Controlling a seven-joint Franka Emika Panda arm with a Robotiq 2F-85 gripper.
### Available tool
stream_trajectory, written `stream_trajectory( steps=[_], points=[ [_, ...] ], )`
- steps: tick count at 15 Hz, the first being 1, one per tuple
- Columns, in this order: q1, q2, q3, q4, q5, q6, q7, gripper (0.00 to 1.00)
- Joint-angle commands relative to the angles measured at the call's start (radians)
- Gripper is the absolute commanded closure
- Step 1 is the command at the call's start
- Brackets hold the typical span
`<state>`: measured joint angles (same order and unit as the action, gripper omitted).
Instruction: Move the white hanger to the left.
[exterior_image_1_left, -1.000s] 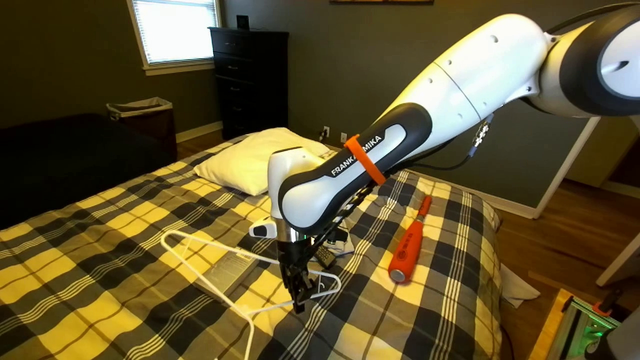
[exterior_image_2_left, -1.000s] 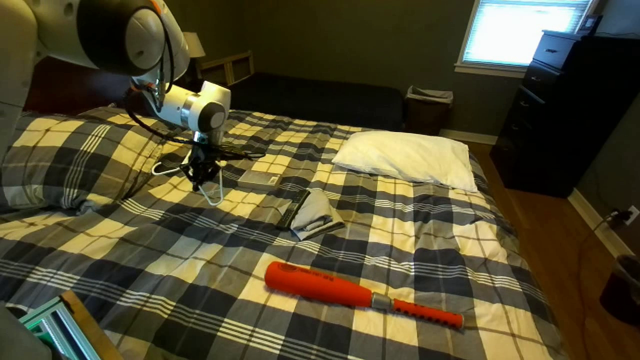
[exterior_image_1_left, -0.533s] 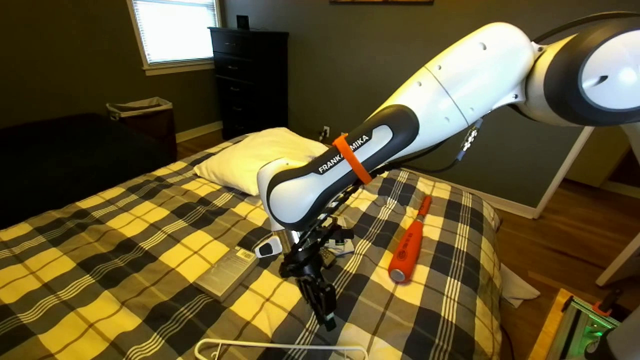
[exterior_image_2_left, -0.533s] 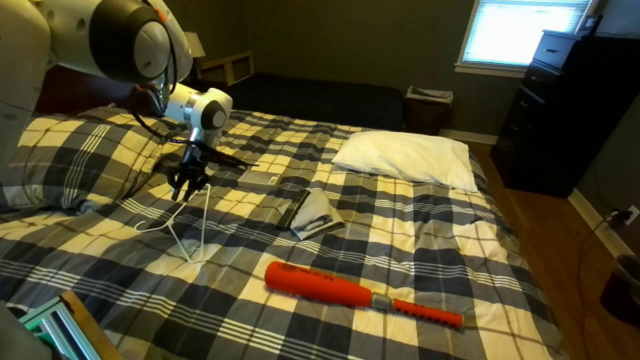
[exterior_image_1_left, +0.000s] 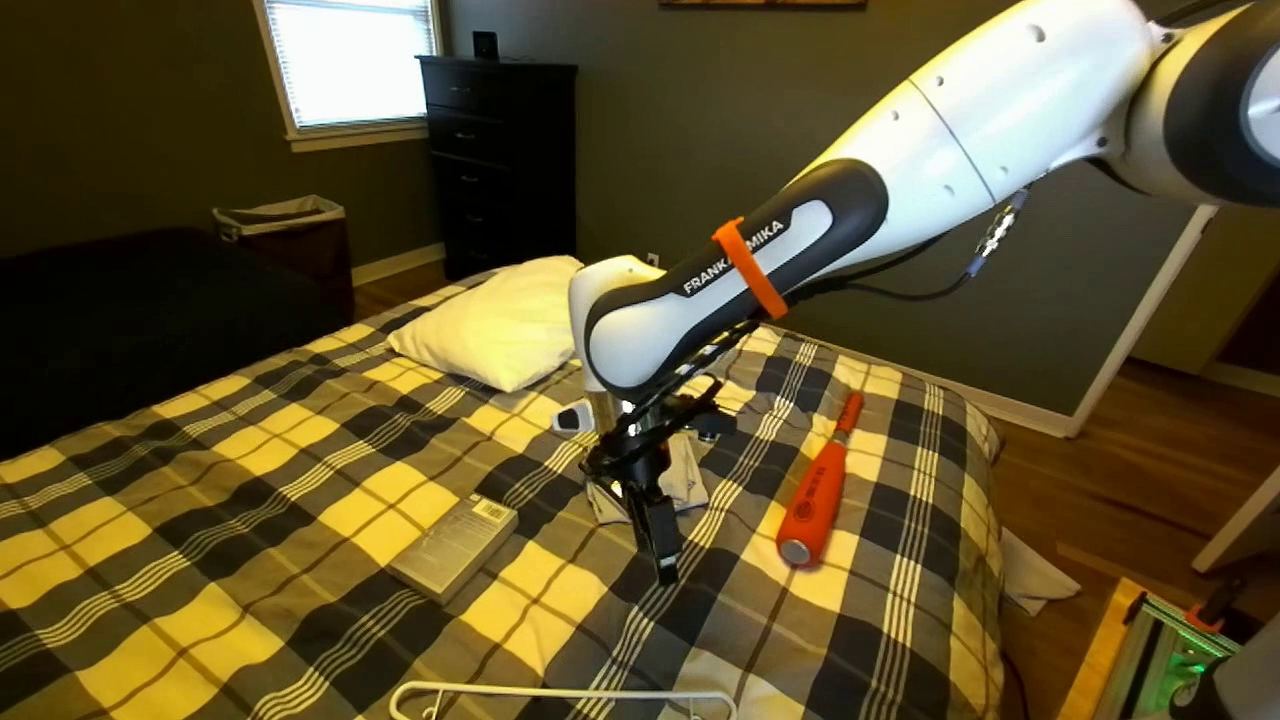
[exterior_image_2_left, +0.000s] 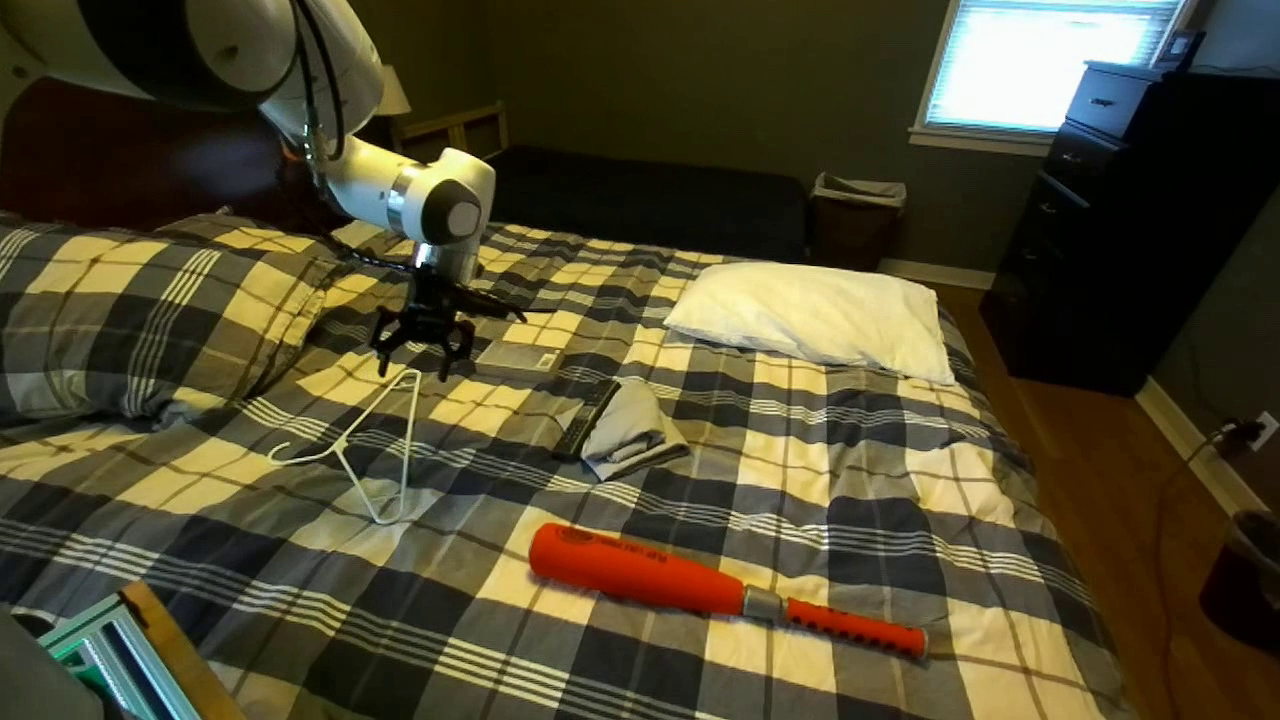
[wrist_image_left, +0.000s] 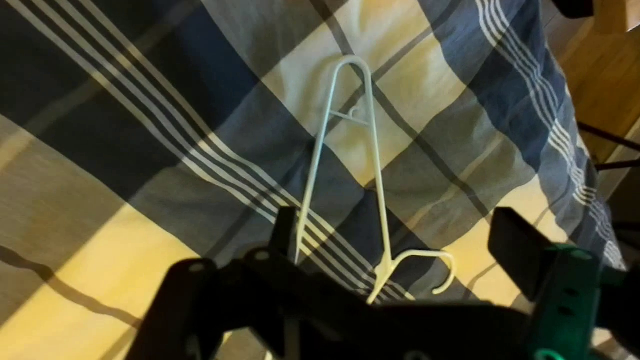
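The white hanger lies loose on the plaid bed, its hook pointing toward the plaid pillow. Only its long bar shows at the bottom border of an exterior view; the picture cuts off the remainder. Above the bed hangs my gripper, its black fingers spread wide and holding nothing. Looking down in the wrist view, I see the hanger below and between the open fingertips of my gripper, hook included. The gripper's own body covers the hanger's lower end there.
A flat grey box lies on the bed near the arm. Farther along are a black remote, a folded grey cloth and a white pillow. An orange-red bat rests closer to the bed's side.
A second ago the shut gripper held the hanger in the air. It was let go and came to lie on the bed. The fingers have spread and the arm has risen.
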<state>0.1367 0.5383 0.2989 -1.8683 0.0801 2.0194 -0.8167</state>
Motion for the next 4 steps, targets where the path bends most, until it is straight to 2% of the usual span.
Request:
stream_trajectory(
  steps=[1, 4],
  points=[
    [-0.008, -0.025, -0.014, -0.031, 0.004, 0.034, 0.020, 0.00],
    [-0.022, -0.061, -0.027, -0.077, 0.007, 0.075, 0.049, 0.00]
  ],
)
